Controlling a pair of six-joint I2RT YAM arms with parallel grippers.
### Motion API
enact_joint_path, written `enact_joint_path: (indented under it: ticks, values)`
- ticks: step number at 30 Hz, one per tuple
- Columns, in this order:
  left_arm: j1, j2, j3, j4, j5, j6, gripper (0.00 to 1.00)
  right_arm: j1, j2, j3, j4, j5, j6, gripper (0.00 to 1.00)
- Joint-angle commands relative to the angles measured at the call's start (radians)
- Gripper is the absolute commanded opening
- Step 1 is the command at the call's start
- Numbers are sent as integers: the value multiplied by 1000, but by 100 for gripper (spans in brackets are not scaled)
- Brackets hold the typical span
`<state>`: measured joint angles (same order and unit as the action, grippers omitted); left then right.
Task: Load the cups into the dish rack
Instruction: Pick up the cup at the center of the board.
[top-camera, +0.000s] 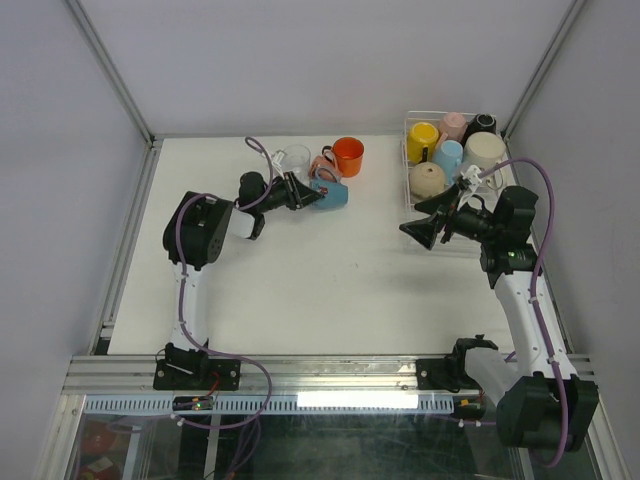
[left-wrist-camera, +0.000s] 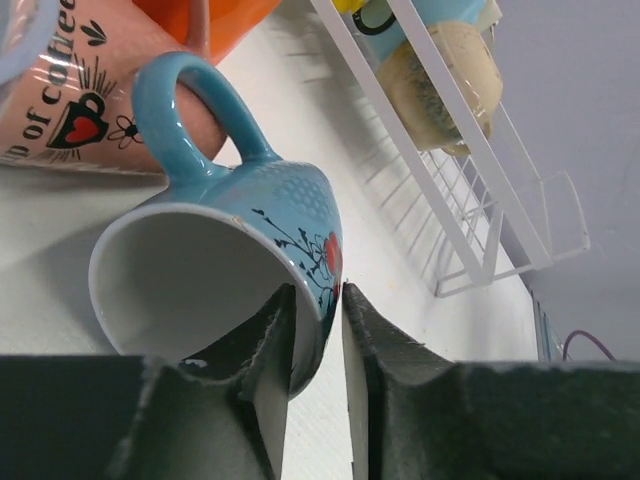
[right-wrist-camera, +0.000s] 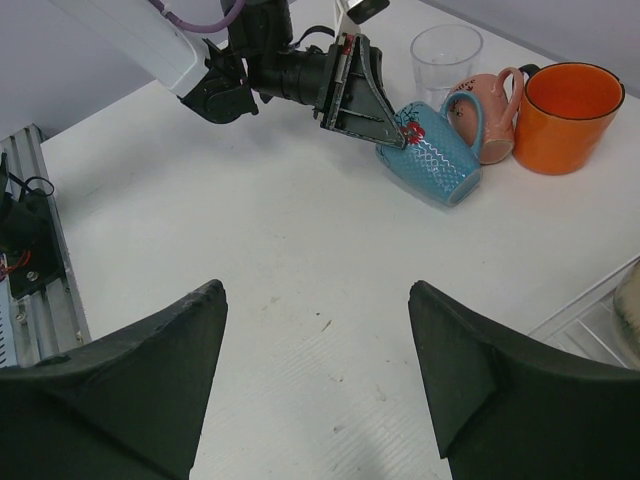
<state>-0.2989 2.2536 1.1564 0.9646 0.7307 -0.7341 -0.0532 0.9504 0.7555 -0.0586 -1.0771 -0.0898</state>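
Observation:
My left gripper (top-camera: 318, 194) is shut on the rim of a blue patterned mug (top-camera: 334, 193), with one finger inside and one outside. The left wrist view shows this grip (left-wrist-camera: 318, 290) on the mug (left-wrist-camera: 220, 260). The mug is tipped on its side, its mouth towards the gripper, and it also shows in the right wrist view (right-wrist-camera: 435, 150). A pink mug (top-camera: 323, 168), an orange mug (top-camera: 348, 156) and a clear glass tumbler (top-camera: 295, 160) stand just behind it. The dish rack (top-camera: 407, 160) at the back right holds several mugs. My right gripper (top-camera: 410, 218) is open and empty, just in front of the rack.
The rack's white wire edge (left-wrist-camera: 470, 230) lies to the right of the blue mug. In the rack are yellow (top-camera: 423, 135), pink (top-camera: 454, 124), black (top-camera: 484, 123), light blue (top-camera: 449, 155) and beige (top-camera: 428, 180) mugs. Metal frame rails border the table.

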Motion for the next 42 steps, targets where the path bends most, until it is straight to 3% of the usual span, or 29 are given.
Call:
enact_joint_path:
  ticks: [1, 6, 17, 22, 26, 34, 42]
  values:
    - [10, 17, -17, 155, 48, -55, 18, 9, -1, 18, 13, 11, -23, 76]
    - [10, 4, -60, 241, 75, -78, 0, 9, 0, 18, 8, 13, -28, 76]
    - [7, -167, -306, 432, 84, -34, 0, 9, 2, 18, 6, 10, -30, 76]
    - [-10, -297, -478, 498, 34, 73, 0, 9, 5, 19, 6, 1, -29, 76]
    - [-46, -429, -573, 427, -21, 243, 0, 9, 8, 20, 5, -11, -26, 76]
    - [-214, -769, -643, 11, -283, 735, 0, 9, 11, 15, 28, -41, 10, 76]
    - [-387, -1000, -637, -174, -551, 1150, 0, 16, 65, -20, 194, -184, 221, 76]
